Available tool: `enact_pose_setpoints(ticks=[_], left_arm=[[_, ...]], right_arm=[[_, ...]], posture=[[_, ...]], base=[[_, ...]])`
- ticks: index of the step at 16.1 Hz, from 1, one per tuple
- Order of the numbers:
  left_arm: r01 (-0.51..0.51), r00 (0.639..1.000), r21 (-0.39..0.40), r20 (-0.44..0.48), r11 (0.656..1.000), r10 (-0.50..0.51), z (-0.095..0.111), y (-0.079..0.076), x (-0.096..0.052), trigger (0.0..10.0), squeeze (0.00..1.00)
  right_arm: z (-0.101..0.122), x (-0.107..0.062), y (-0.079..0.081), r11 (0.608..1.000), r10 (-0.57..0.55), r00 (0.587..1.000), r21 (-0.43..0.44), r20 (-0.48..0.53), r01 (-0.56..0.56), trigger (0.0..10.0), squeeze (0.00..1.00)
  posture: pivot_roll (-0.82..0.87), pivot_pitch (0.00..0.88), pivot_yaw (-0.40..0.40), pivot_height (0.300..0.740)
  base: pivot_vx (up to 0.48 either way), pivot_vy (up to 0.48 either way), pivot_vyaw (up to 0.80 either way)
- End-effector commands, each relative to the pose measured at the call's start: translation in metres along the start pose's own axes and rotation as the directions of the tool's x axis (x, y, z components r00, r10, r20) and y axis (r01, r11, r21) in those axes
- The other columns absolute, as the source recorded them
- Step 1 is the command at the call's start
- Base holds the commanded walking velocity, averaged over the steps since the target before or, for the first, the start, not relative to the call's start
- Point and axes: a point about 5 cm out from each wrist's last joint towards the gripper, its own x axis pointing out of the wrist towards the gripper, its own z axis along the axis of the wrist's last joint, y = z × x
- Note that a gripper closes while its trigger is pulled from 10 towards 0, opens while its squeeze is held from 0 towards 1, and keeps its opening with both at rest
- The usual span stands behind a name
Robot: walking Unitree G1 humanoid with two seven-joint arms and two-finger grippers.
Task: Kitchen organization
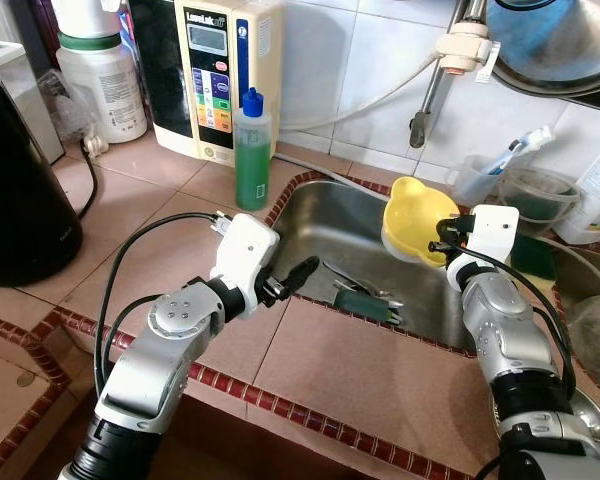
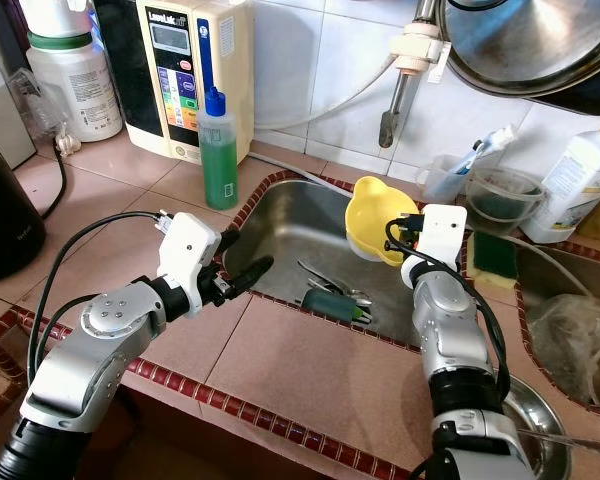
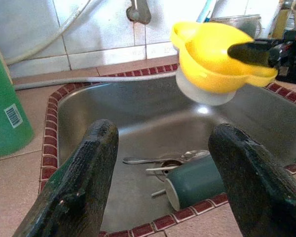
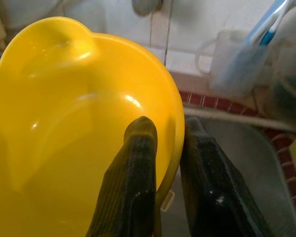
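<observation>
A: Where was the yellow bowl (image 1: 416, 218)?

B: Lifted above the sink (image 1: 325, 225), the right gripper (image 4: 163, 148) jaws clamped on its glossy plastic rim.

A: And what remained?

B: Likely plenty. A dark green cup (image 3: 195, 180) and metal cutlery (image 3: 158, 160) lay in the steel sink; the left gripper (image 3: 163, 163), jaws apart, hovered at the sink's near edge.

The cream, box-shaped water appliance (image 1: 215, 75) against the tiled wall carried a brand line above its small grey display that began "Leve" and blurred after that. A barcode sticker sat on the green plastic bottle (image 3: 7, 116), with no digits legible.
</observation>
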Motion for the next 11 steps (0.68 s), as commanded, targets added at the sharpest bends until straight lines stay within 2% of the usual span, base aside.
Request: enact_pose_setpoints(ticks=[1,8,11], left_arm=[[0.037,0.999,0.003,0.003,0.999,-0.037,0.004,-0.009,0.001,10.0,0.0],[0.143,0.989,0.001,-0.025,0.99,-0.143,0.003,-0.04,0.006,10.0,0.0],[0.154,0.987,0.006,-0.05,0.988,-0.154,-0.002,-0.048,0.006,10.0,0.0]], right_arm=[[0.003,0.002,-0.006,1.0,-0.009,1.0,0.008,-0.013,0.009,10.0,0.0],[-0.017,0.003,0.0,0.998,0.066,0.987,0.014,-0.144,-0.064,10.0,0.0],[-0.024,0.002,0.003,0.995,0.096,0.977,0.001,-0.192,-0.097,10.0,0.0]], posture=[[-0.01,0.016,-0.062,0.74],[-0.01,0.026,-0.054,0.74],[-0.01,0.03,-0.054,0.74]], base=[[0.0,0.0,0.0],[0.0,0.0,0.0],[0.0,0.0,0.0]])
